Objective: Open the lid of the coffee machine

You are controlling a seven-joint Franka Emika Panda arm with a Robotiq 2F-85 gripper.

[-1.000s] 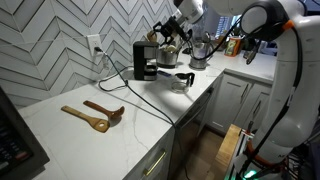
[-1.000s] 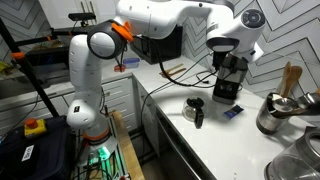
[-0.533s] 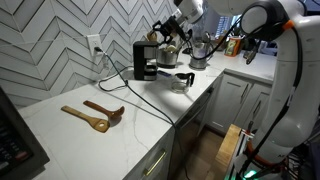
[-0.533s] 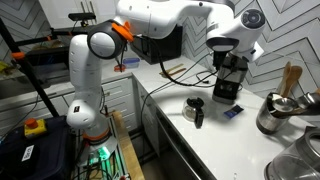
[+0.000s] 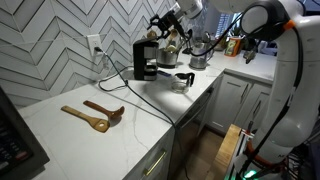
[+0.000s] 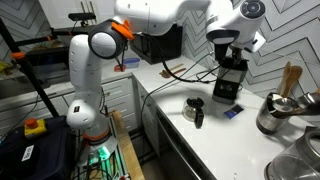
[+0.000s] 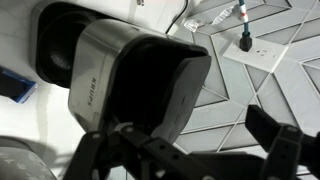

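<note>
At far end of counter (image 5: 60, 135): coffee machine (image 5: 146, 62), left of glass carafe (image 5: 182, 80). Lid (image 5: 154, 38) looks part-raised, not certain. Gripper (image 5: 166, 20) just above.
Swing lid back along hinge arc; no sideways shove, avoid tipping machine.
Fingers (image 7: 283, 140) spread wide, pinching nothing; lid contact unclear.

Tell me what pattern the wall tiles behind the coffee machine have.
White herringbone tiles with grey grout lines, clearest in an exterior view.
</note>
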